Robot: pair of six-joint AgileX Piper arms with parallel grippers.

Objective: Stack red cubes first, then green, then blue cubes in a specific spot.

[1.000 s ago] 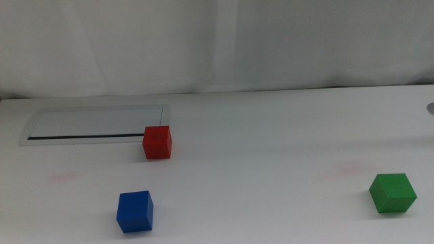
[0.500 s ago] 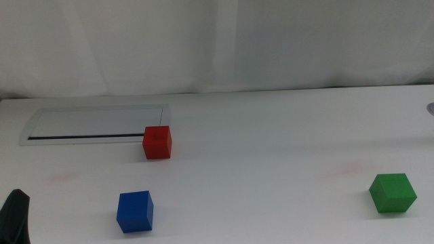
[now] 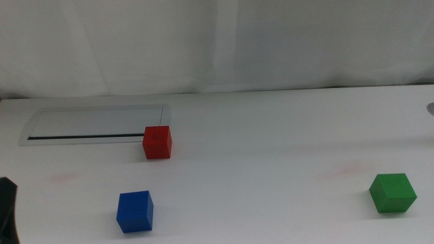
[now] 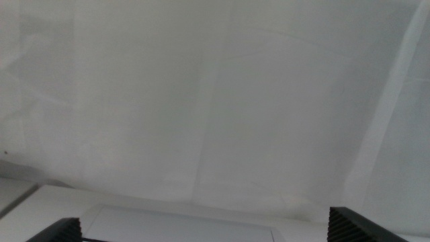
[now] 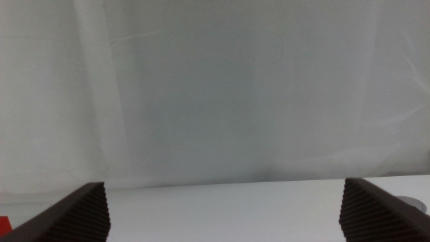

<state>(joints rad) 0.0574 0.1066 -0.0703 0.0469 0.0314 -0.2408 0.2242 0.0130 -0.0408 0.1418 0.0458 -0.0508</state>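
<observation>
Table (image 3: 271, 156), plain white, carrying three separate cubes in the middle view. The red cube (image 3: 157, 142) sits left of centre, just in front of the right end of a grey-rimmed rectangular panel (image 3: 95, 125) whose dark slot (image 3: 85, 138) runs along its near edge; cube and panel rim appear to touch or nearly so. The blue cube (image 3: 135, 211) lies nearer the camera, slightly left of the red one and apart from it. The green cube (image 3: 392, 193) rests well apart from both, close to the right edge. Nothing is stacked. Bare white tabletop fills the area between the red and green cubes, with no object lying between any two cubes. Faint pink smudges (image 3: 64, 177) (image 3: 346, 171) mark the surface left of the blue cube and left of the green cube. A white wrinkled curtain (image 3: 217, 44) closes the background. A small grey object (image 3: 430, 107) is cut by the right edge; what it is cannot be told.

The left pincer (image 4: 205, 232) shows as a dark shape at the lower left corner of the middle view; in its wrist view the jaw tips stand wide apart, released, gripping nothing. The right pincer (image 5: 225, 212) is outside the middle view; its wrist view shows its jaws equally spread and empty.

No writing or brand mark is legible anywhere.
</observation>
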